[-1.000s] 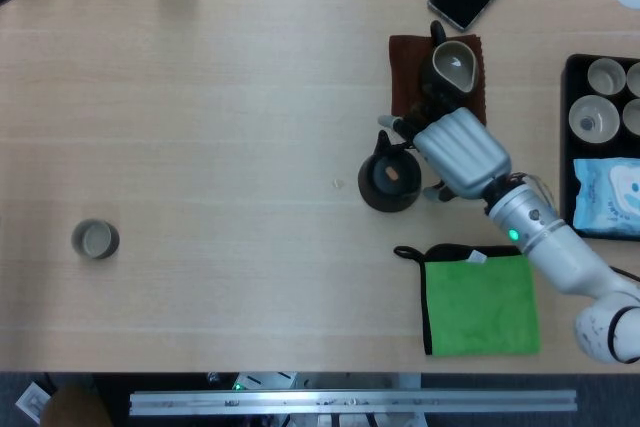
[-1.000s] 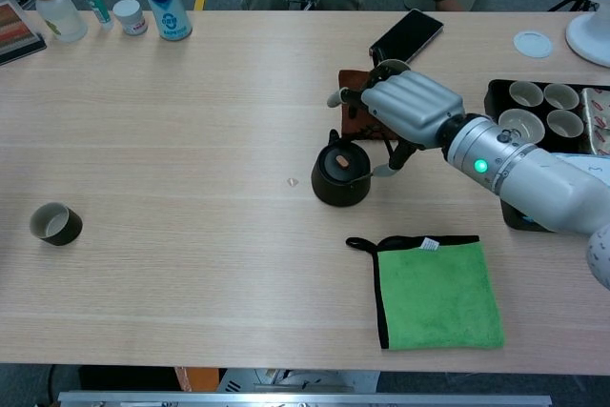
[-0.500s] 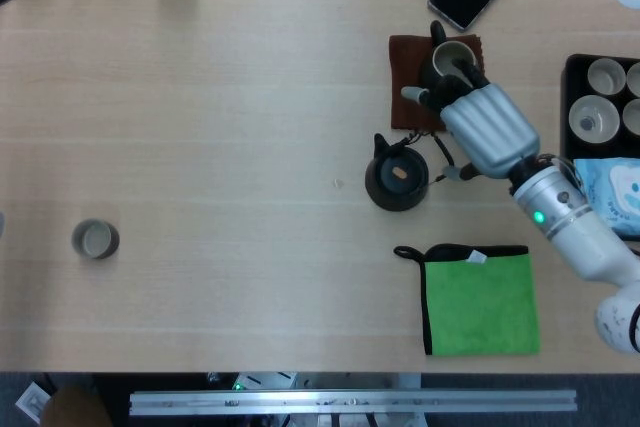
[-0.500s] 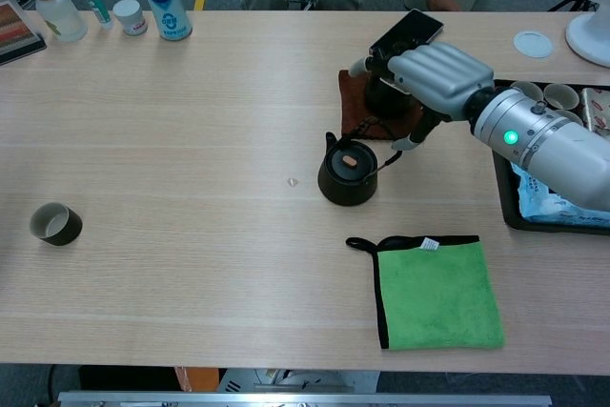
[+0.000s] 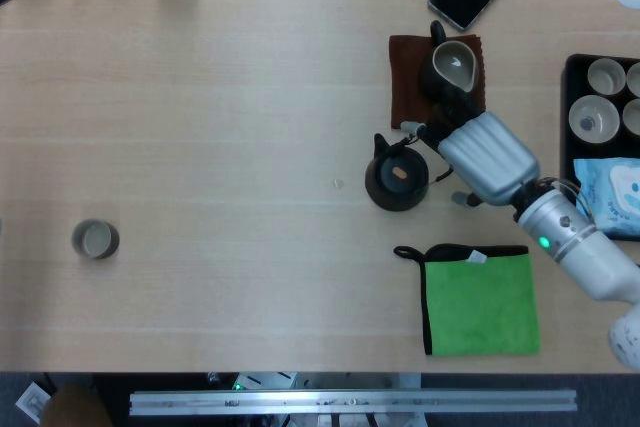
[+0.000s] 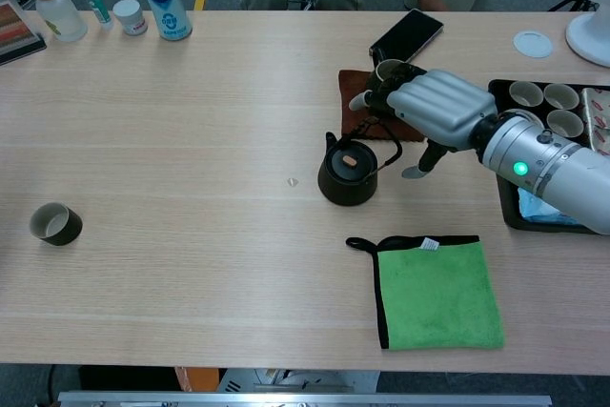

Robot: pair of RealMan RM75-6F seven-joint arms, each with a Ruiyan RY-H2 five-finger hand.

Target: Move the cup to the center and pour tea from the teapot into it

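Black teapot sits full beside the right robot hand, whose grip I can't make out, so a sloppy grab could tip it while the cup waits far off on the bench.

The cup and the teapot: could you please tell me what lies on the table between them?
Nearly bare wood lies between the cup and the teapot; the head view shows only a tiny pale speck on the table near the teapot.

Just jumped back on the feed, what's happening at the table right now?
The right hand hovers just right of the black teapot, by its handle; whether it grips the handle isn't clear. The teapot stands upright near the table's middle. The cup sits untouched far to the left, not yet moved to the center. The left hand isn't visible.
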